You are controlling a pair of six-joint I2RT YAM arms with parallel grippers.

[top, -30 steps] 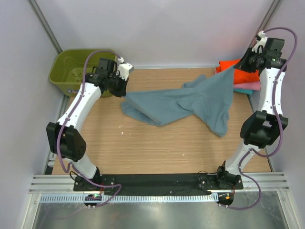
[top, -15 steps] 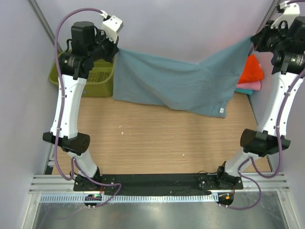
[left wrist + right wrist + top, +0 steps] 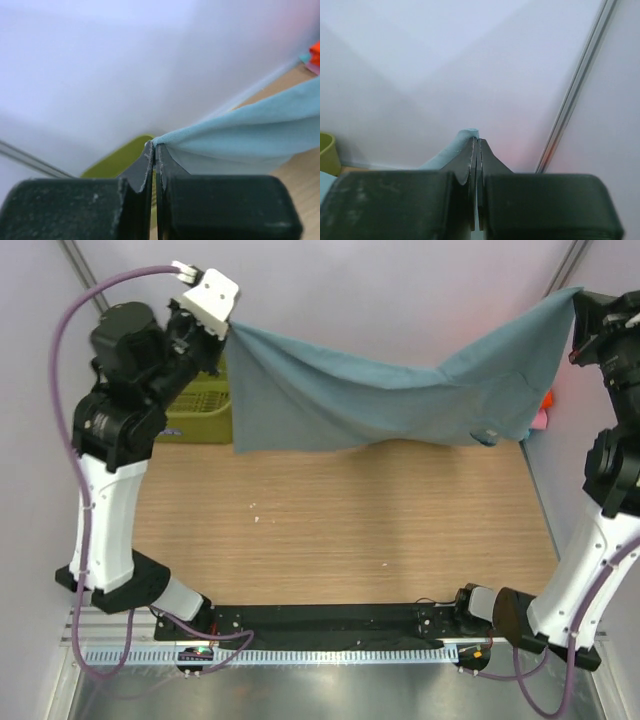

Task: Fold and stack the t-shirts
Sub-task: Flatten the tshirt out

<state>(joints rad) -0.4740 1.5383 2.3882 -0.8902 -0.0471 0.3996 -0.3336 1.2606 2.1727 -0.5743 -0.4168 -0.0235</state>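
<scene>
The large dusty blue-grey t-shirt hangs stretched in the air between both arms, high above the wooden table. My left gripper is shut on its left corner; the cloth runs off to the right from my pinched fingertips. My right gripper is shut on its right corner, and a nub of cloth sticks out above the fingertips. The shirt sags in the middle. The folded shirts at the back right are mostly hidden; only a sliver of orange and pink shows.
The olive-green plastic basket stands at the back left, partly behind the left arm and the hanging shirt. It also shows in the left wrist view. Grey walls close in the back and sides.
Both arms have lifted the blue-grey shirt from the table up into the air and spread it wide. It now hangs higher and covers most of the folded stack.
</scene>
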